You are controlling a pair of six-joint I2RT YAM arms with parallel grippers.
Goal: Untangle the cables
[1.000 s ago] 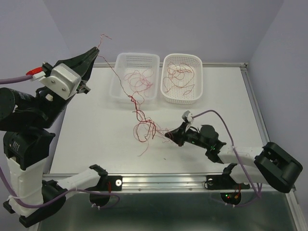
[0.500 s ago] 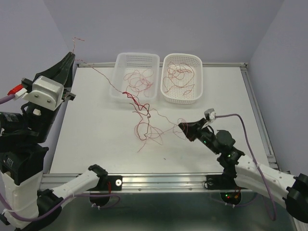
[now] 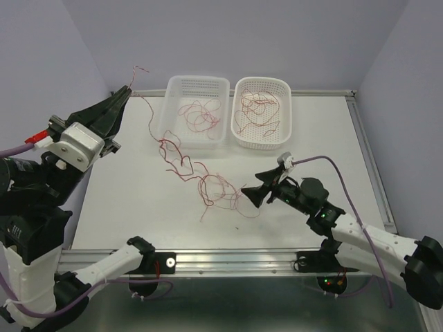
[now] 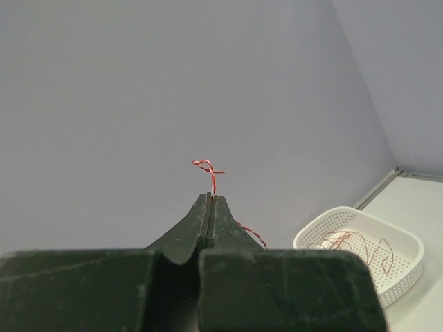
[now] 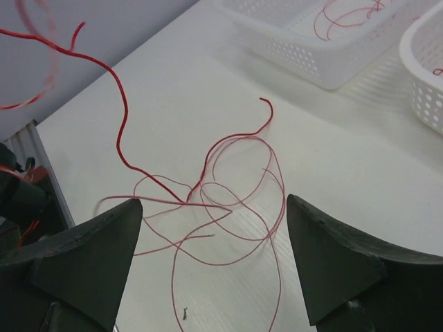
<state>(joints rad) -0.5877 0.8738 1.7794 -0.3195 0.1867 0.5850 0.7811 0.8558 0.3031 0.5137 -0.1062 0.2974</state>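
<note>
My left gripper (image 3: 127, 90) is raised above the table's far left corner and shut on a thin red cable (image 4: 210, 168), whose short end curls out past the tips. From there the strand (image 3: 154, 124) hangs down to a loose tangle of red cables (image 3: 213, 187) lying on the white table. My right gripper (image 3: 250, 194) sits low just right of that tangle, open, with nothing between its fingers. In the right wrist view the loops (image 5: 239, 187) lie on the table ahead of the gripper (image 5: 214, 206). More red cables lie in both baskets.
Two white perforated baskets stand at the back: the left one (image 3: 196, 80) and the right one (image 3: 261, 81), each holding red cables. One basket (image 4: 408, 243) shows at the lower right of the left wrist view. The table's metal front rail (image 3: 228, 257) runs along the near edge.
My right gripper has opened and let go of the cable, and the tangle now rests slack on the table. The left gripper has swung back right, still holding its strand.
</note>
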